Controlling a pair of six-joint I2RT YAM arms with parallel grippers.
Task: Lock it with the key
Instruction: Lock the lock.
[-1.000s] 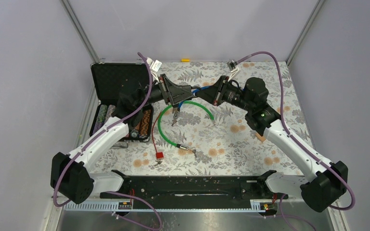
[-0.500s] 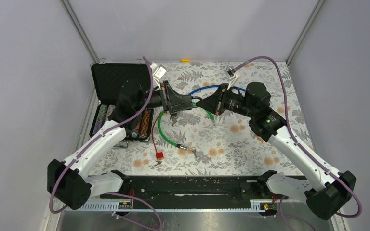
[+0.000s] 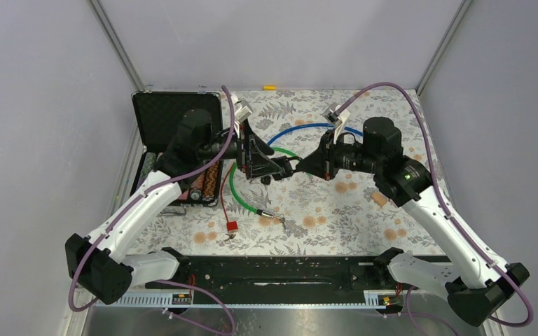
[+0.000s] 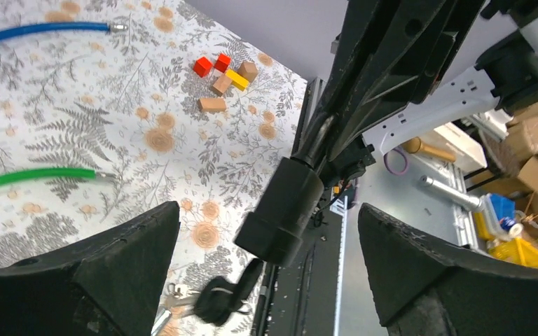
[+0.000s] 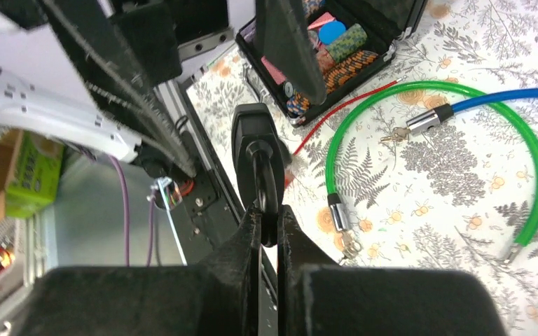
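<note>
Nearest the arm bases, a black rail (image 3: 273,269) runs along the six o'clock edge of the table (image 3: 336,210), which is covered in a fern-print cloth. Just beyond it, at about seven o'clock from the table's middle, a thin red cable (image 3: 223,203) ends in a small red tag. A green cable (image 3: 242,192) curves beside it, with a metal end piece at its near tip.

Above the middle of the table the two arms meet tip to tip. The right claw (image 5: 270,210) reaches in from three o'clock with its fingers pressed together on the shackle loop of a black padlock (image 5: 252,136), holding it off the cloth. The left claw (image 4: 267,208) comes in from nine o'clock with its fingers (image 4: 77,280) spread wide apart. The padlock's body hangs in the gap between them and touches neither. A black-headed key (image 4: 217,304) sticks out of the padlock's lower end.

In the left wrist view, small coloured blocks (image 4: 217,70) lie on the cloth at eleven o'clock from the padlock.

Farther back, at ten o'clock, an open black case (image 3: 171,119) sits at the table's edge, its lid laid back and patterned rolls packed in its near half. A blue cable (image 3: 301,128) arcs across at twelve o'clock, and a small yellow piece (image 3: 270,87) lies at the far edge.
</note>
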